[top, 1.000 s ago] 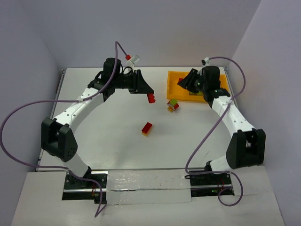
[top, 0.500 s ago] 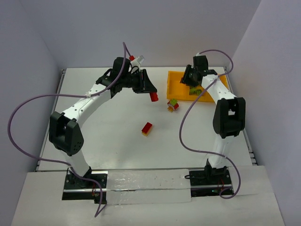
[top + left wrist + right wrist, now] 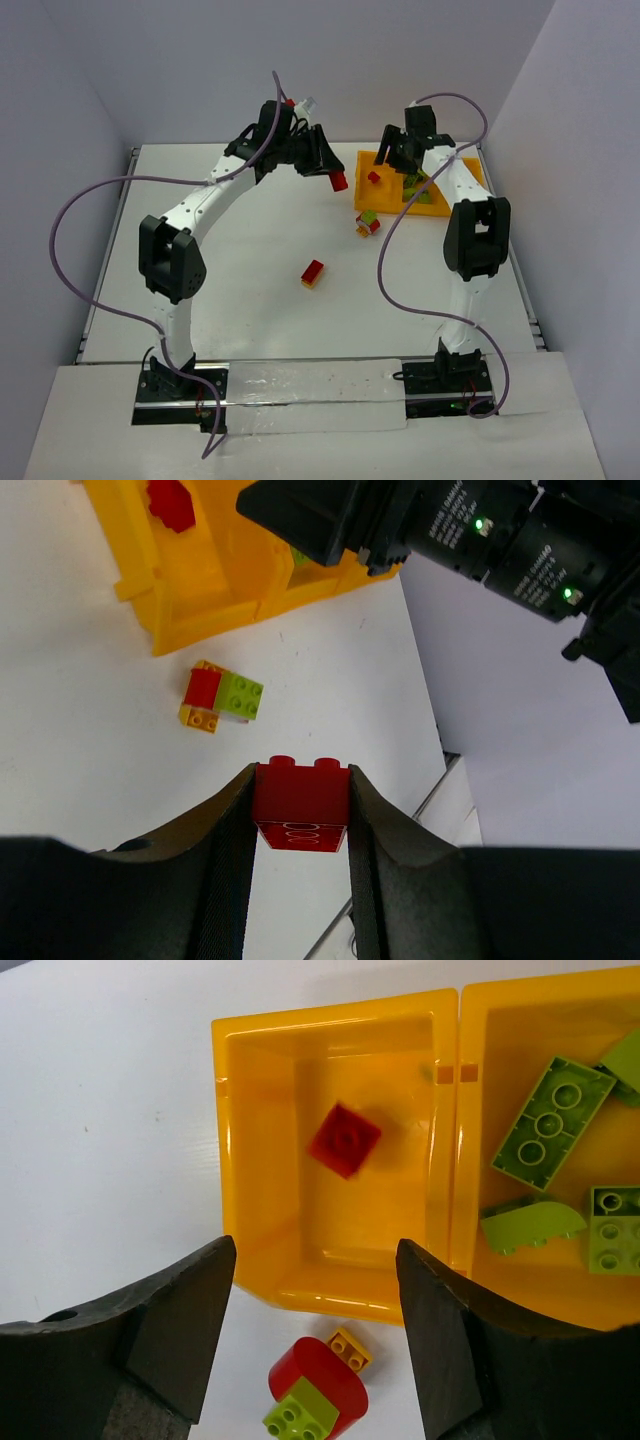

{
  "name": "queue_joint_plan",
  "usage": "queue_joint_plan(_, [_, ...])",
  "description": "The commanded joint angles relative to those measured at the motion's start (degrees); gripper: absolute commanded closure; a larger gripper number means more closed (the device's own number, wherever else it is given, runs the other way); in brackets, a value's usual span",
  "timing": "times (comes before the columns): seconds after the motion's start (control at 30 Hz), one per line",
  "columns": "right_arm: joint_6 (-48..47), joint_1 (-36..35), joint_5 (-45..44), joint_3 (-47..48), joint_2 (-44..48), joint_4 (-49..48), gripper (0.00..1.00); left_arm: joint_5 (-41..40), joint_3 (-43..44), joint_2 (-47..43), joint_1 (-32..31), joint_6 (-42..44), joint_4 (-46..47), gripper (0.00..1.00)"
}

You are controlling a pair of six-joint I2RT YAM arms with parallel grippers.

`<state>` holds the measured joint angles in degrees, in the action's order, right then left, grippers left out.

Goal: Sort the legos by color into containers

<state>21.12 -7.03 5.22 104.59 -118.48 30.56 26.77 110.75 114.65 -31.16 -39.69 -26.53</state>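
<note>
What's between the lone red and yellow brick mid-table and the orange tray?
A small clump of red, green and yellow bricks, just short of the tray, as the top view shows.

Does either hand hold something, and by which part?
The left hand pinches a red brick by two opposite sides. The right hand is open, holding nothing.

The top view looks down from behind; both close wrist views apparently share the tray (image 3: 340,1290).
</note>
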Motion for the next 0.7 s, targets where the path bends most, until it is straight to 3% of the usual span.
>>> queue_joint_plan(0.0, [-1.2, -0.4, -0.7, 3.3, 2.4, 1.3, 0.27, 0.3, 6.2, 2.6, -0.2, -0.6, -1.3, 1.0])
queue_joint_plan(0.1, [-1.2, -0.4, -1.5, 1.7, 6.1, 1.9, 0.29, -0.6, 6.1, 2.8, -0.2, -1.1, -0.8, 1.0])
queue_joint_plan(0.2, [0.1, -0.4, -3.0, -7.3, 12.0, -0.9, 0.29, -2.1, 7.2, 4.3, -0.2, -2.7, -0.3, 1.0])
queue_joint_plan(0.5, [5.8, -0.3, -14.3, -36.9, 45.0, -7.2, 0.28, -1.3, 21.1, 18.2, -0.5, -8.9, 6.9, 1.0])
queue_joint_plan(0.67, [5.9, -0.3, -16.4, -46.8, 59.3, -5.3, 0.27, -0.7, 20.8, 22.9, -0.4, -10.9, 22.0, 1.0])
